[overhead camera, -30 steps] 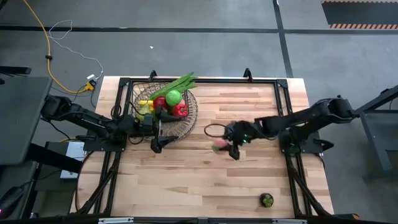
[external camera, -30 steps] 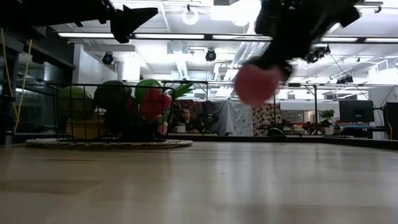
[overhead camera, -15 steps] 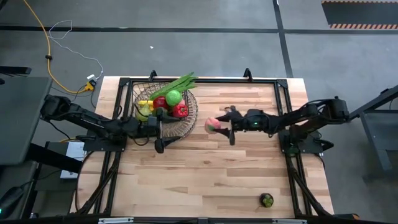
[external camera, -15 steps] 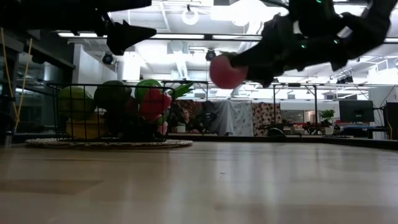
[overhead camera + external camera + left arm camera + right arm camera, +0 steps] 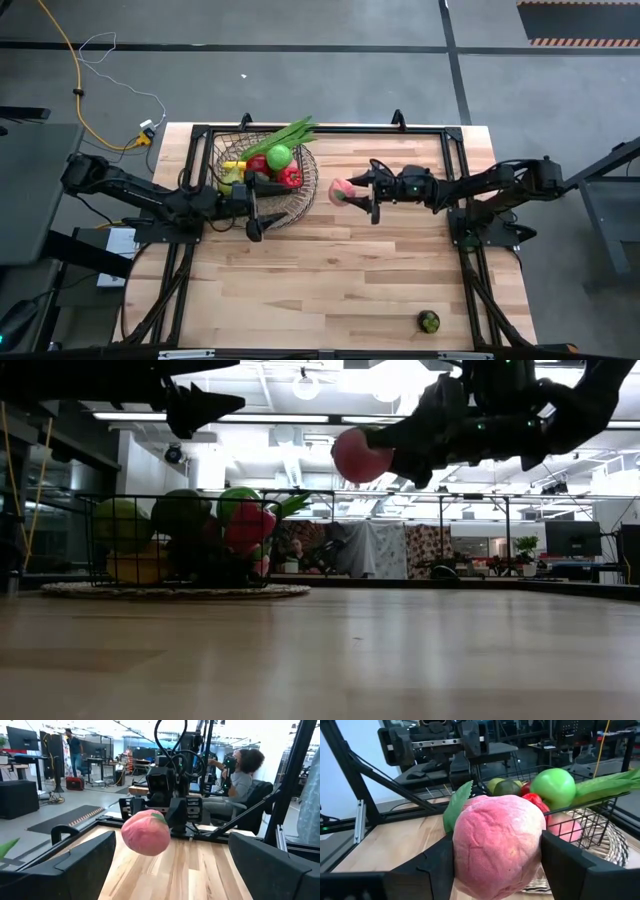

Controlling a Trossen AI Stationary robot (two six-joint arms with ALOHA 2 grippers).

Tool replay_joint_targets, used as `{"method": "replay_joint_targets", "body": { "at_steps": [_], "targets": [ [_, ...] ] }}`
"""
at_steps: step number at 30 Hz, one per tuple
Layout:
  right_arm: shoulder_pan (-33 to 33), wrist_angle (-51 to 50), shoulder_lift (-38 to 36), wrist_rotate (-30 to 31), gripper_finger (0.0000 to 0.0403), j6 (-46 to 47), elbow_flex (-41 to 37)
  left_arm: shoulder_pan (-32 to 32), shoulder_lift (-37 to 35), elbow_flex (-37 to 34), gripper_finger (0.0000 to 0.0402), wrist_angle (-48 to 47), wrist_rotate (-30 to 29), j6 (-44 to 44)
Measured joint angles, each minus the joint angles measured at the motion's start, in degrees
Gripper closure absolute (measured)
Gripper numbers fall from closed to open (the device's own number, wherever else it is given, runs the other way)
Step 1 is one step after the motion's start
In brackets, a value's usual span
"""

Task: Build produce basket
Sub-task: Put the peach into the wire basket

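A: One pink peach point(image 5: 341, 192) is clamped in the right gripper point(image 5: 352, 193), raised just beside the basket point(image 5: 305, 190).

B: One small green piece point(image 5: 429, 321) lies well apart from the basket. Left gripper point(image 5: 254, 215): fingers apart, at the basket.

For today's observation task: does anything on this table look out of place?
One small green-and-dark piece lies alone near the table's front edge, far from the basket holding the other produce. The right hand carries a pink peach.
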Motion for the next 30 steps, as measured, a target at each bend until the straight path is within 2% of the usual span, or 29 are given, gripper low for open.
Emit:
{"method": "replay_joint_targets", "body": {
  "at_steps": [18, 22, 30],
  "targets": [
    [0.9, 0.8, 0.0, 0.3, 0.0171, -1.0, 0.0, 0.0, 0.0, 0.0, 0.0025, 0.0, 0.0, -0.9],
    [0.9, 0.6, 0.0, 0.3, 0.0171, -0.9, 0.0, 0.0, -0.1, 0.0, 0.0025, -0.2, -4.0, -2.0],
    [0.9, -1.4, 0.6, 3.4, 0.0171, 0.5, 0.1, -3.4, -10.0, 0.0, 0.0025, -6.1, -7.0, -1.0]
  ]
}}
